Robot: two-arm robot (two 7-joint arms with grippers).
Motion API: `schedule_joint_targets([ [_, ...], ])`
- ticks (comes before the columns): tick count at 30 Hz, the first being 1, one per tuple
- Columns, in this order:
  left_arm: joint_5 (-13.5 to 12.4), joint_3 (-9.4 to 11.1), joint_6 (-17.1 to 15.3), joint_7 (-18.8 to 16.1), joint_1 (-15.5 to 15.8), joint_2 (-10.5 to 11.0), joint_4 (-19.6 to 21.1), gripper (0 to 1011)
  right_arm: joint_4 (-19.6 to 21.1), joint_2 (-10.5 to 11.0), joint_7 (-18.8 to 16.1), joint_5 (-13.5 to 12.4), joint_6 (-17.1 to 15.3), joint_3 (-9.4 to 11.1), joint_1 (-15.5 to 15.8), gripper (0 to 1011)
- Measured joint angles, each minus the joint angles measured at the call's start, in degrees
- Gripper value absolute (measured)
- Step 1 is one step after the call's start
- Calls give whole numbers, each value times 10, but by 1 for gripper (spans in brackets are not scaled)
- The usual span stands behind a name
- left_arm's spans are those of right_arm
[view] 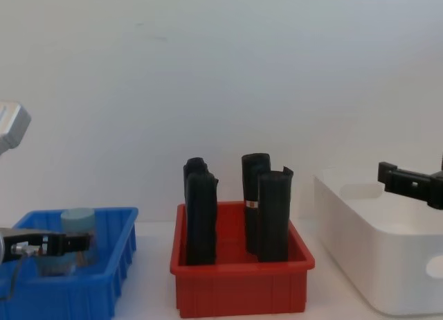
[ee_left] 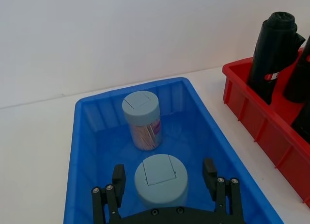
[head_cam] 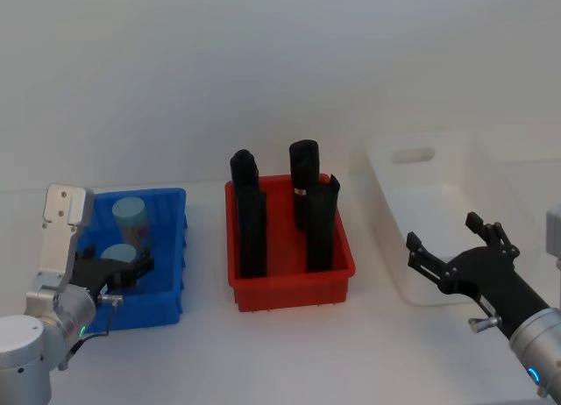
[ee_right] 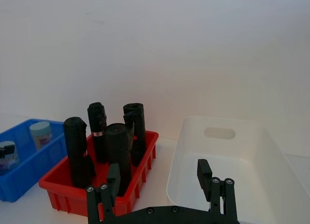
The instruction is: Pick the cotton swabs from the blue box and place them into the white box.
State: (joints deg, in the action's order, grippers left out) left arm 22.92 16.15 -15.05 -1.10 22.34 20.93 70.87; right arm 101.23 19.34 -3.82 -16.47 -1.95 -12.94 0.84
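Note:
Two cotton swabs tubs stand in the blue box [head_cam: 178, 247]: a far one [head_cam: 129, 214] and a near one [head_cam: 117, 252], both with pale blue-grey caps. My left gripper [ee_left: 163, 168] is open inside the blue box [ee_left: 76, 151]. Its fingers stand on either side of the near tub [ee_left: 161, 179], with a small gap at each side, and the far tub [ee_left: 141, 112] stands beyond it. My right gripper [head_cam: 443, 231] is open and hovers above the near end of the white box [head_cam: 382, 179], nothing between its fingers. The white box [ee_right: 271, 156] holds nothing.
A red bin [head_cam: 294, 287] with several tall black upright rolls [head_cam: 251, 221] stands between the blue box and the white box. In the chest view the rolls [view: 271, 212] rise well above the red bin's rim [view: 242, 264]. A plain white wall stands behind the table.

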Motion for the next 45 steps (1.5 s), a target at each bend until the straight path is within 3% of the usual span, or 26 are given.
schedule_joint_targets([
  [10,0,-3,6,10,10,-5,-26,980,0,0,0,0,0,0,0,1002],
  [15,0,-3,9,16,13,-7,-34,883,0,0,0,0,0,0,0,1002],
  [21,0,-4,13,21,13,-8,-38,682,0,0,0,0,0,0,0,1001],
  [25,-2,-5,14,23,13,-7,-37,670,0,0,0,0,0,0,0,1002],
  [35,-14,-10,8,33,7,-1,-2,670,0,0,0,0,0,0,0,1002],
  [45,-30,-18,-18,76,3,16,65,670,0,0,0,0,0,0,0,1002],
])
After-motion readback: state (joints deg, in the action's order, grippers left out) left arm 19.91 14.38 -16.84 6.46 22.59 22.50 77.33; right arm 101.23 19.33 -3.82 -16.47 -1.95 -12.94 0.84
